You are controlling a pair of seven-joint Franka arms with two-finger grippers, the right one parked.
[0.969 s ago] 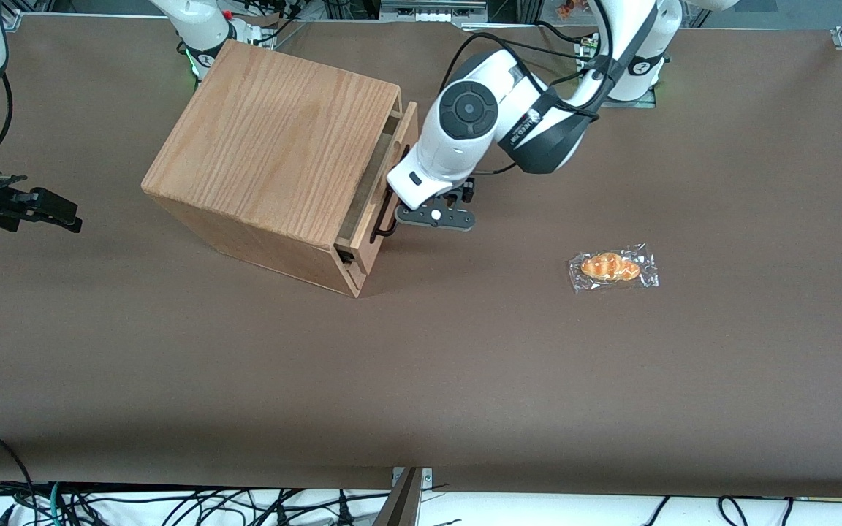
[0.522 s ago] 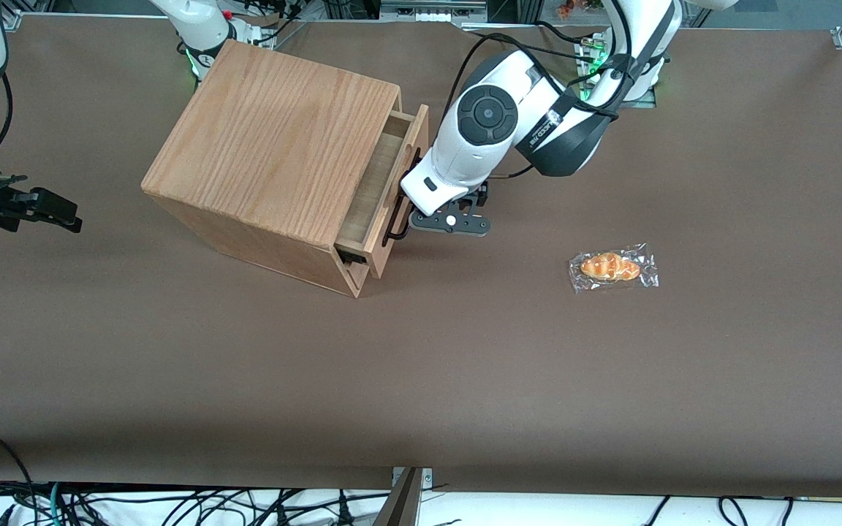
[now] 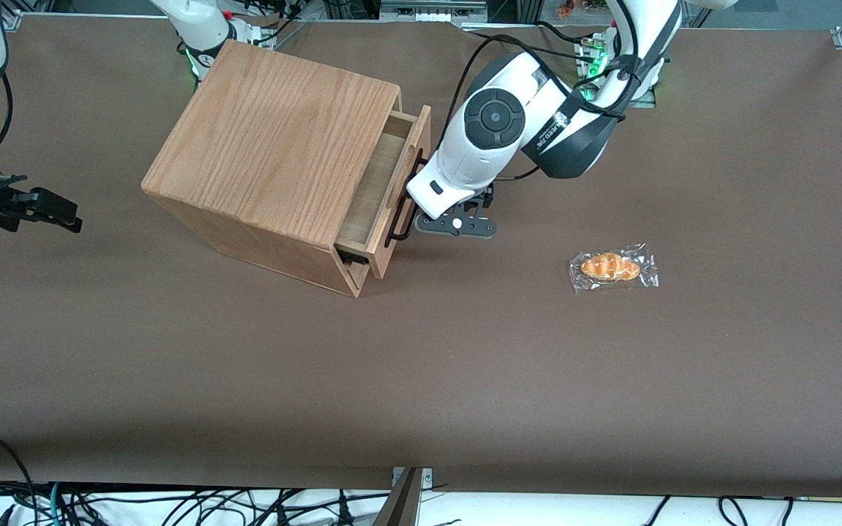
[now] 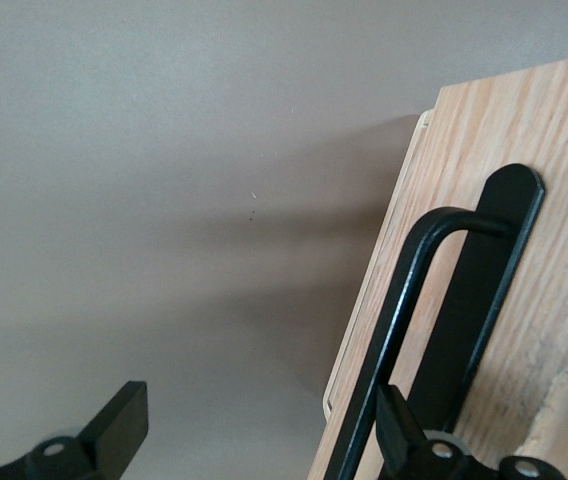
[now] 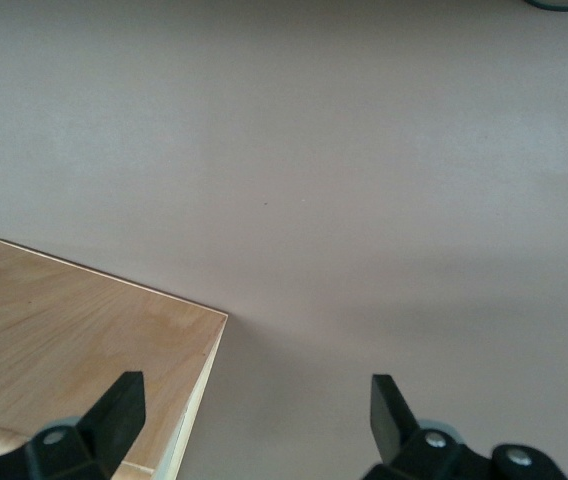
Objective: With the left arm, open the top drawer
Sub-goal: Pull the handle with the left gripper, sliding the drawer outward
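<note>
Gripper (image 3: 421,212) at thin black bar handle (image 3: 400,212), oak top drawer (image 3: 381,191) ajar

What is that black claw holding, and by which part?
Nothing is clamped: the black two-finger gripper is open, one finger seemingly hooked inside the light-wood top drawer's thin black bar handle.

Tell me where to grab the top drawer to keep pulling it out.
Grip the black bar handle of the top drawer, judging by its stand-off from the wood. Come straight at the drawer front, fingers either side of the bar. The gripper is open, one finger hooked by the bar.
</note>
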